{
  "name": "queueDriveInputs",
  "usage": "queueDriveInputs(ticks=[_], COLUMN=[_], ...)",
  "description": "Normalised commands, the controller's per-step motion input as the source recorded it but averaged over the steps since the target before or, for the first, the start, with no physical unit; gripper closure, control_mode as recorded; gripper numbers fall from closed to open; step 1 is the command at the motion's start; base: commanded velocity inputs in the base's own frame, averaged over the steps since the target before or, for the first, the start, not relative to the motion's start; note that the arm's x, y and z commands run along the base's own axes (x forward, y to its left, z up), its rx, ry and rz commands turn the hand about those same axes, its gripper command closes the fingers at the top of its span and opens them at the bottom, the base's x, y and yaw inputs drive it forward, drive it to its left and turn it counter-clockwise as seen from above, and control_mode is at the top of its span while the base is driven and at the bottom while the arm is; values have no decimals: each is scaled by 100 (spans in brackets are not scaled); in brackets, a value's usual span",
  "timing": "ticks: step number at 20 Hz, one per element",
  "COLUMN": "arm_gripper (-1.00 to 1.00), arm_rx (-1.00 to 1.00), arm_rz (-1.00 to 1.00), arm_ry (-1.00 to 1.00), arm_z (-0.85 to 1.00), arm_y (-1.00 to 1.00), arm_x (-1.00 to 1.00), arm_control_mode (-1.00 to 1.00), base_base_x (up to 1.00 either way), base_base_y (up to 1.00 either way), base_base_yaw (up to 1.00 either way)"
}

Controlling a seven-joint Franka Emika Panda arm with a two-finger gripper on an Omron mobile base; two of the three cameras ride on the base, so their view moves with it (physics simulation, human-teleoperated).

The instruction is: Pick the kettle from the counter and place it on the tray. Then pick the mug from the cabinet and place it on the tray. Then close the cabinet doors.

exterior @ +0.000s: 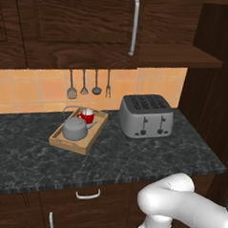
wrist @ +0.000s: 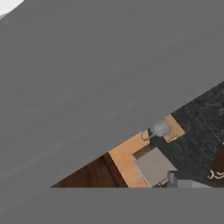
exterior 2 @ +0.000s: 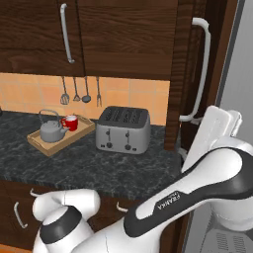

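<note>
Gripper state I cannot tell; the kettle (exterior: 75,128) and the mug (exterior: 87,115) stand on the tray (exterior: 69,145), and the right cabinet door is still open.

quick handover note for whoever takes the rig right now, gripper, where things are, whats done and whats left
Gripper: state can't be told from these views.
Kettle and mug both sit in the tray on the counter, left of the toaster.
Left cabinet door looks shut, the right one is still open.
Done: kettle and mug placed.
Left: close the right cabinet door.
</note>
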Motion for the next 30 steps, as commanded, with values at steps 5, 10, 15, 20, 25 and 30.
queueDriveInputs(ticks=[5,10,15,20,25,30], arm_gripper=[-100,-100,-100,-100,-100,-100], arm_rx=[0,0,0,0,1,0], arm_rz=[15,19,34,23,13,3], arm_ry=[0,1,0,2,0,0], arm_z=[-20,-16,-6,7,30,40], arm_y=[91,96,91,58,27,22], arm_x=[3,0,1,54,87,74], arm_control_mode=[-100,-100,-100,-100,-100,-100], base_base_x=[0,0,0,0,0,0], base_base_y=[0,0,0,0,0,0], base_base_yaw=[0,0,0,0,0,0])
